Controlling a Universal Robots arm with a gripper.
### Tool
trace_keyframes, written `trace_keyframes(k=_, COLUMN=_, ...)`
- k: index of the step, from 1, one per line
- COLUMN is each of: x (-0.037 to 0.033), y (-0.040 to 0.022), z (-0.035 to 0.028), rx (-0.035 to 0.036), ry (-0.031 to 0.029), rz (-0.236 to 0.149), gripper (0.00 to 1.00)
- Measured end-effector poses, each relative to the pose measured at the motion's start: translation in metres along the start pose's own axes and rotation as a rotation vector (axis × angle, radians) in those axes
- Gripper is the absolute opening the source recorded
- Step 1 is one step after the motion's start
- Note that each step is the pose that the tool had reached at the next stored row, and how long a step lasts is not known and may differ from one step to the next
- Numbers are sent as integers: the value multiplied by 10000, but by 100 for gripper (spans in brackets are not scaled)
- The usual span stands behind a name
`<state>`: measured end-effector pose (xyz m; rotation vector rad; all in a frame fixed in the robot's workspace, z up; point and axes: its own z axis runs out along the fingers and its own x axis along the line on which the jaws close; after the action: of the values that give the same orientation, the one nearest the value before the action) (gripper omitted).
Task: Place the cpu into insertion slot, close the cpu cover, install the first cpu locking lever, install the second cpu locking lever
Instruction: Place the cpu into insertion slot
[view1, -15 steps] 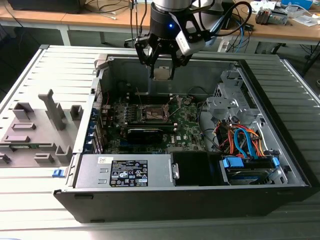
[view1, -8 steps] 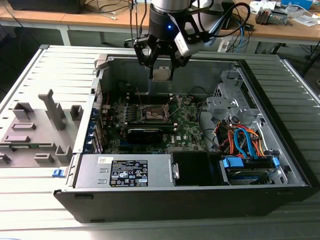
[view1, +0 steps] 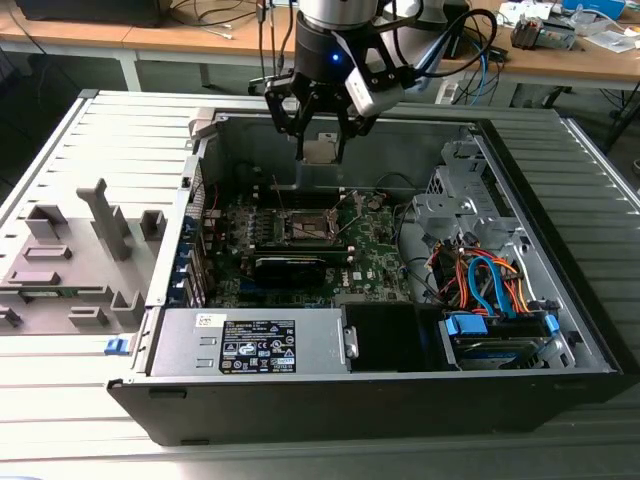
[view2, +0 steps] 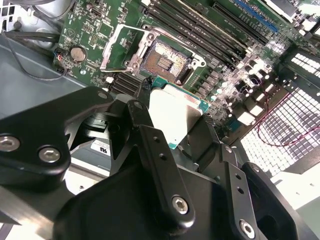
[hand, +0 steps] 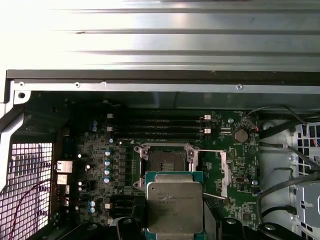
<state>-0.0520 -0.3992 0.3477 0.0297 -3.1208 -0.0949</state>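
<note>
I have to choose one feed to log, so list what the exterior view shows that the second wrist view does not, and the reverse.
Exterior view, not second wrist view: the whole open case, its power supply, the blue and orange cables.

Second wrist view, not exterior view: the coin cell, the perforated panel, the cpu cover plainly raised.

Both: the gripper shut on the cpu, held above the green motherboard, and the empty insertion slot.

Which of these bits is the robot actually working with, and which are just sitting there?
In the job: gripper, holding the cpu; insertion slot, empty; cpu cover, open.
Just lying about: power supply, blue cables, grey rack outside the case, coin battery.
</note>
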Motion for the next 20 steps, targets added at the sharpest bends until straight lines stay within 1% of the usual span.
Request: trace_keyframes(k=20, x=23, y=-8, z=54, rx=0, ry=0, rz=1, gripper=54)
